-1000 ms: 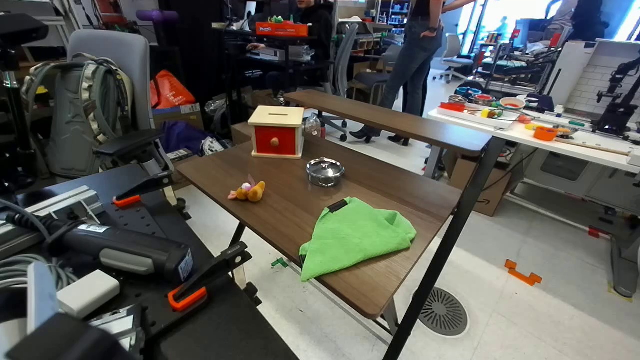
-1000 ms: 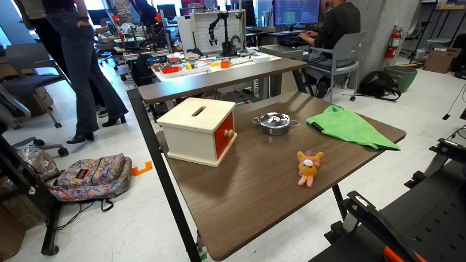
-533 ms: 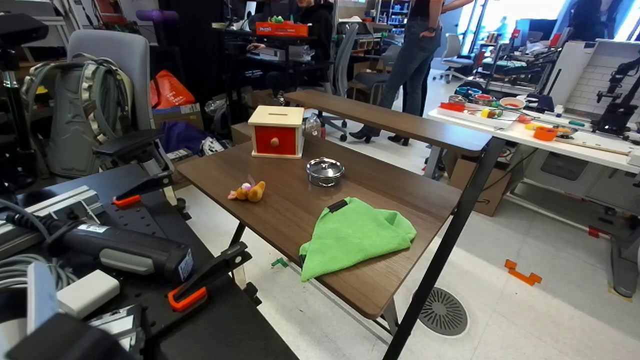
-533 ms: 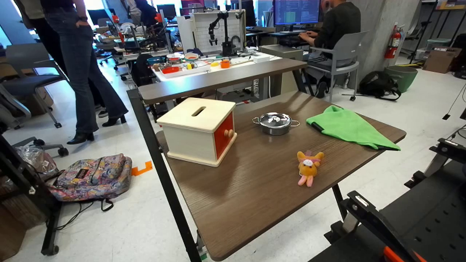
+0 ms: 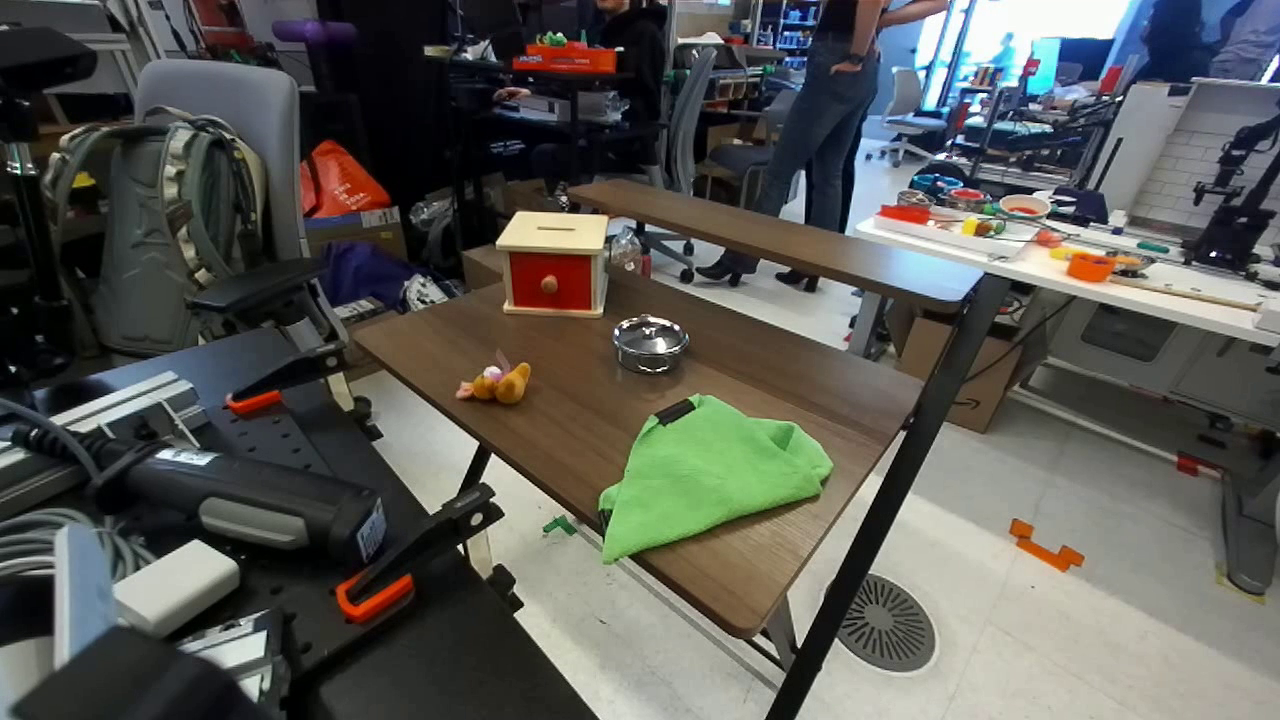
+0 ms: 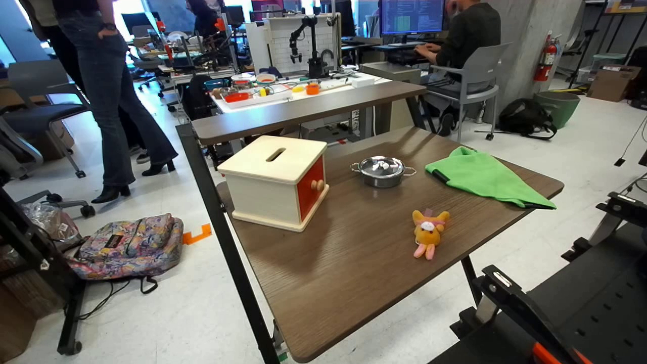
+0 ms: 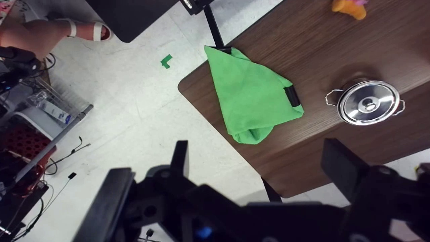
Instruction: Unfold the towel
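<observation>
Towel: the lime-green towel [image 7: 252, 97] is lying on the brown table [image 6: 354, 303], down at one end, with a pointy corner poking past the edge in all three views
Fold status: folded over into a rough triangle-ish shape, plus a curled bit along one side in the wrist view
Black patches: two on the towel, one [image 7: 292, 96] toward the pot, the other by that overhanging corner
Claw: gripper [image 7: 258, 153] is spread super wide, fingers [image 7: 181, 158] well apart, towel sitting beyond the tips and clear of them
Pot: shiny metal pot [image 6: 382, 180], lid [image 7: 368, 102] on, near the towel but not touching
Plushie: little orange toy [image 6: 428, 232] with pink bits, lying near the table's long edge
Box: pale wooden box [image 6: 273, 187], red front, slot on top, at the opposite end from the towel
Background: someone in jeans [image 6: 103, 96] standing, someone else [image 6: 472, 40] seated at a monitor [image 6: 412, 17]
</observation>
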`<state>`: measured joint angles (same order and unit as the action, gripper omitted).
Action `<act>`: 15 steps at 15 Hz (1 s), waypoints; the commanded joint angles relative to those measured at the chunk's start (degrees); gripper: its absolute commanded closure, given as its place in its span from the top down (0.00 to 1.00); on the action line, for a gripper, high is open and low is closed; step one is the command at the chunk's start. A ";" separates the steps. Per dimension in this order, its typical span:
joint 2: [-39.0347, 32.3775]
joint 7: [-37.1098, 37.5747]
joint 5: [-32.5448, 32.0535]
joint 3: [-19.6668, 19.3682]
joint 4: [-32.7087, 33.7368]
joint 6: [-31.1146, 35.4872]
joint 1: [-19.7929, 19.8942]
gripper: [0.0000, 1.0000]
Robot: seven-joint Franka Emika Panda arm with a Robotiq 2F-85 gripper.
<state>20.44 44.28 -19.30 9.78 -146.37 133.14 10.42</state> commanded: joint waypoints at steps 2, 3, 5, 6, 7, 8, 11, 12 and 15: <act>-11.50 8.25 -5.90 -0.83 -0.79 10.81 1.14 1.00; -13.57 9.01 -7.24 -1.39 -0.95 11.78 0.83 1.00; -11.87 7.44 -5.97 -2.97 -1.59 9.59 -1.30 1.00; -13.67 7.78 -6.70 -3.58 -1.62 10.07 -1.56 1.00; -14.85 7.78 -6.85 -4.04 -1.59 10.54 -1.71 1.00; -15.37 7.76 -6.86 -4.28 -1.52 10.61 -1.78 1.00; -15.43 7.75 -6.86 -4.31 -1.17 10.62 -1.81 1.00; -15.43 7.75 -6.86 -4.31 -1.08 10.62 -1.81 1.00; -17.27 9.87 -9.67 -5.31 -0.38 11.66 -2.14 1.00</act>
<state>4.88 51.97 -26.08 6.63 -147.57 143.86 9.83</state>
